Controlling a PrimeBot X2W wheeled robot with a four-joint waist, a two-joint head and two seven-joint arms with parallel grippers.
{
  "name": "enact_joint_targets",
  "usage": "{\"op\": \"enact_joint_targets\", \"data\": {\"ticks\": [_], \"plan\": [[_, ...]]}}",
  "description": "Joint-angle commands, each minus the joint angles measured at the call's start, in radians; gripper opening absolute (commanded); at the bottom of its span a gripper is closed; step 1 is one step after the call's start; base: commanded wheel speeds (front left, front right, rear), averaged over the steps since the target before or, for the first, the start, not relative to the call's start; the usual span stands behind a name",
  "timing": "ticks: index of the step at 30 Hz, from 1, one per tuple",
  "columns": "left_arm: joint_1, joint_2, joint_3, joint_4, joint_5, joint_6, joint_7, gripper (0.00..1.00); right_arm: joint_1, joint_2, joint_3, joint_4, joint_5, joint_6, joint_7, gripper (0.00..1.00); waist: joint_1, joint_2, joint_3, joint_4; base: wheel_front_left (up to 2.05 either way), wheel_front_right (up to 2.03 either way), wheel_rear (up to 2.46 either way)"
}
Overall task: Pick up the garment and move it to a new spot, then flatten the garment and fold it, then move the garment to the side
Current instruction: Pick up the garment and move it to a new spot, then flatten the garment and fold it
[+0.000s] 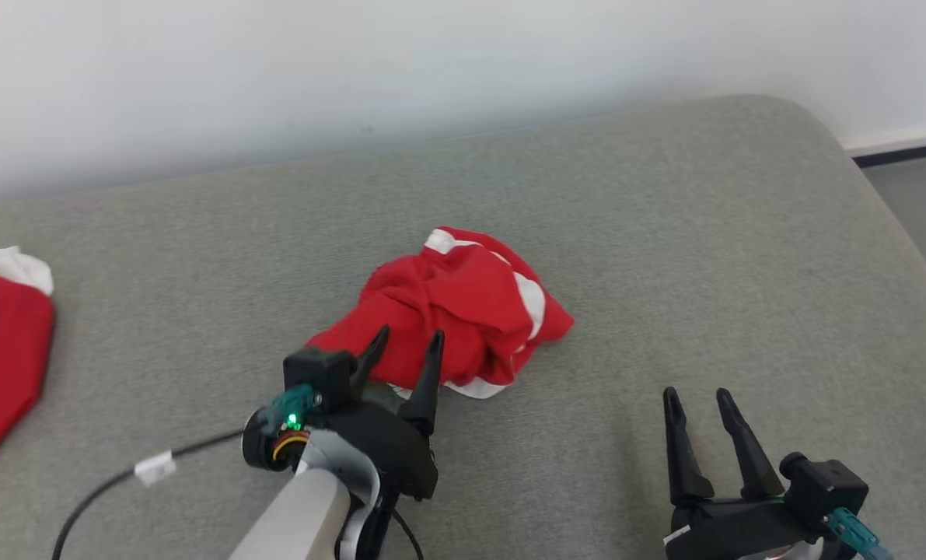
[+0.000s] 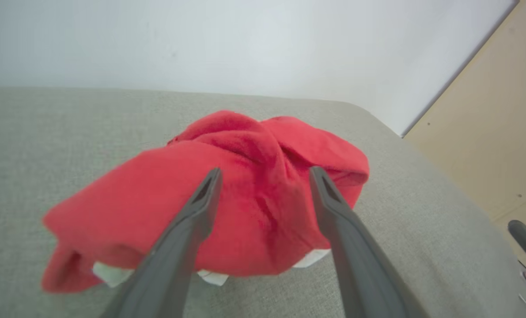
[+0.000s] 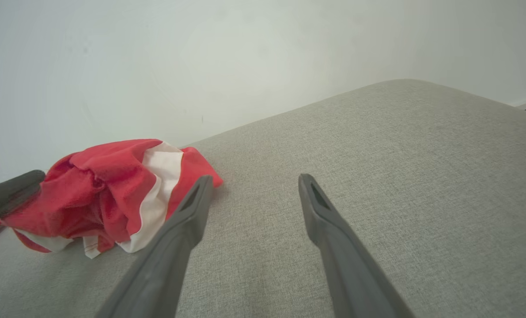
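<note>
The garment (image 1: 463,307) is a red piece with white bands, crumpled in a heap in the middle of the grey cushion (image 1: 665,233). My left gripper (image 1: 408,340) stands open at the heap's near edge, its fingers spread in front of the red cloth and nothing pinched between them. In the left wrist view the garment (image 2: 245,198) lies just beyond the two parted fingertips of that gripper (image 2: 265,174). My right gripper (image 1: 696,397) is open over bare cushion, to the right of the heap. In the right wrist view the garment (image 3: 108,194) lies left of the open right gripper (image 3: 254,179).
A second red and white garment (image 1: 0,342) lies at the cushion's left edge. A black cable with a white tag (image 1: 155,467) runs across the near left. The cushion's rounded right edge drops to the floor (image 1: 921,202). A pale wall (image 1: 431,62) stands behind.
</note>
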Motion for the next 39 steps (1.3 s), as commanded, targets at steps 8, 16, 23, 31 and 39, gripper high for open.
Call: {"op": "enact_joint_targets", "data": {"ticks": [8,16,23,31,39], "plan": [[0.204,0.067,0.067,-0.240,0.070,0.064,-0.137,1.00,0.027,0.001,-0.038,-0.003,-0.027,-0.002,0.000,1.00,0.0000,0.0000,-0.045,0.124,0.00,0.00,0.00],[0.469,0.048,0.319,-0.539,0.263,0.086,-0.138,1.00,0.046,0.001,-0.049,-0.002,-0.036,-0.002,0.000,1.00,0.0000,0.0000,-0.077,0.166,0.00,0.00,0.00],[0.604,0.013,0.434,-0.524,0.388,0.031,-0.139,1.00,0.064,0.001,-0.036,0.007,-0.043,-0.002,0.000,1.00,0.0000,0.0000,-0.098,0.167,0.00,0.00,0.00],[0.642,0.006,0.481,-0.443,0.436,0.012,-0.139,1.00,0.082,0.001,-0.025,0.031,-0.065,-0.002,0.000,1.00,0.0000,0.0000,-0.111,0.158,0.00,0.00,0.00],[0.643,0.003,0.523,-0.435,0.454,-0.004,-0.139,1.00,0.089,0.001,-0.046,0.039,-0.086,-0.002,0.000,1.00,0.0000,0.0000,-0.120,0.153,0.00,0.00,0.00]]}}
